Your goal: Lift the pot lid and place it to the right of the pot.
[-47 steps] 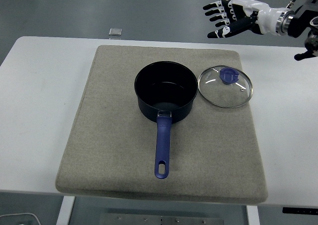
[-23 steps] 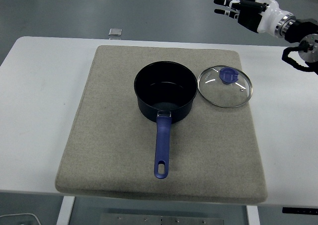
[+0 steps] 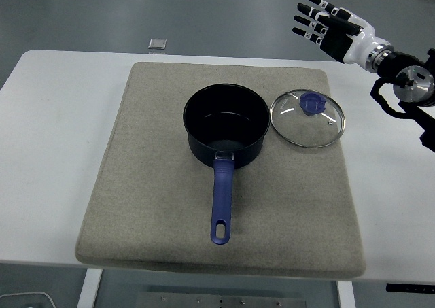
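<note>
Pot lid (image 3: 308, 120) of clear glass with a blue knob lies flat on the grey mat (image 3: 156, 185), just right of the open dark pot (image 3: 225, 125) — the pot's blue handle points toward the near table (image 3: 47, 151) edge. Beyond the far edge sits a small grey object (image 3: 158, 44), too small to identify, on grey floor. Right hand (image 3: 329, 29) hangs above the far right corner — fingers spread, holding nothing, its arm cut off by the frame.

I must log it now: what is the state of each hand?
Left hand: not in view.
Right hand: open, fingers spread, holding nothing, raised apart from the glass lid.
</note>
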Robot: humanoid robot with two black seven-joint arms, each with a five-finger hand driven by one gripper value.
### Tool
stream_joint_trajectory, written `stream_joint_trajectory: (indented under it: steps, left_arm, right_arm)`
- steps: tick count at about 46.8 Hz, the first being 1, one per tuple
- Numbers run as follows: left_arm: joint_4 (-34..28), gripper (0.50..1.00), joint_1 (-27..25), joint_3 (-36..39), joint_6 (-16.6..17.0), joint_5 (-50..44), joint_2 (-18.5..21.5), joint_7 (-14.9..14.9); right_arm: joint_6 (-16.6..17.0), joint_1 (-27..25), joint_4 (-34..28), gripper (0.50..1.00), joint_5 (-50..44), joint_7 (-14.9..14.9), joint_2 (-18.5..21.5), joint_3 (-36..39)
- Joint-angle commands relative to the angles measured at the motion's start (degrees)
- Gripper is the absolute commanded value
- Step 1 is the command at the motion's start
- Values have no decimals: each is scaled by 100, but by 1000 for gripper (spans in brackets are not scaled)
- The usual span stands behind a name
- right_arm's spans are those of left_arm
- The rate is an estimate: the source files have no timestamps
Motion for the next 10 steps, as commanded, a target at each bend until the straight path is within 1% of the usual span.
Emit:
stream_joint_trajectory:
  steps: [1, 10]
  left_arm:
    - [0, 1000, -1, 0, 0, 1, 0, -5]
    - [0, 1000, -1, 0, 0, 1, 0, -5]
  right_arm:
    - [-6, -2, 7, 901, 0, 0, -4, 0]
    - [-6, -11, 25, 901, -9, -9, 14, 0]
